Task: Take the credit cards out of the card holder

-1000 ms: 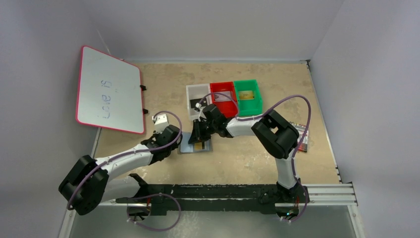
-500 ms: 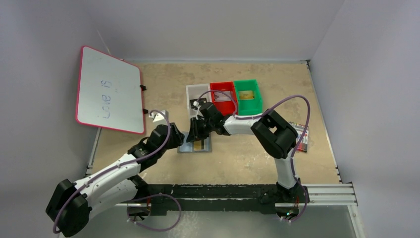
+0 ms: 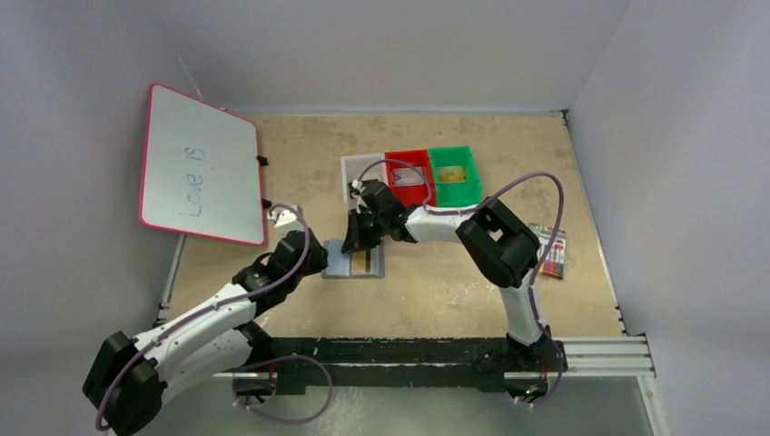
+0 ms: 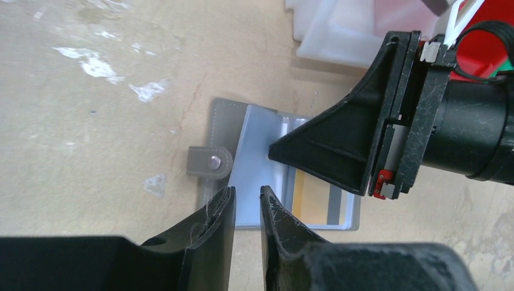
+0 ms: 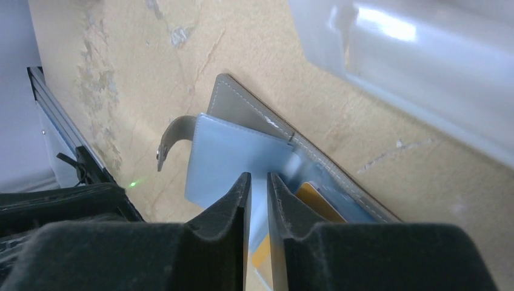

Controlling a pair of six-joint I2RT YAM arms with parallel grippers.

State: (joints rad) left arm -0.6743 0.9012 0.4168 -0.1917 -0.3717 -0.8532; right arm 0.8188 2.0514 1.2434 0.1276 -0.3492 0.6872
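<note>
**Operator:** What does the overhead view show?

**Describer:** The card holder (image 3: 356, 263) lies open and flat on the table (image 3: 436, 291), with its long side running left to right. Your left gripper (image 3: 318, 256) is at its left end. Your right gripper (image 3: 356, 238) hangs over its far edge. Beyond the right gripper stand a white tray (image 3: 346, 173), a red tray (image 3: 407, 153) and a green tray (image 3: 452, 149).

**Operator:** And the left wrist view?

**Describer:** The holder is straight ahead of your fingertips, with its near edge right at them. A grey snap tab (image 4: 209, 162) sticks out ahead and slightly to the left. A gold card (image 4: 312, 200) shows in the pocket ahead and to the right. The right gripper's finger partly hides it, so I cannot tell which way its long side runs. Your fingers are almost together, with only a thin slit between them. They are nipping nothing at all.

**Operator:** The right wrist view?

**Describer:** These fingers are also nearly together, with a narrow gap. A shiny blue pocket leaf sits directly behind the tips. I cannot tell whether it is pinched or only touched. The gold card peeks out just to the right of the tips, tucked in the holder's fold.

**Operator:** Which arm is better placed for the card?

**Describer:** I judge the right. The card lies just beside its tips, while from the left gripper it is across the width of the holder. The left looks better placed to pin the holder down.
</note>
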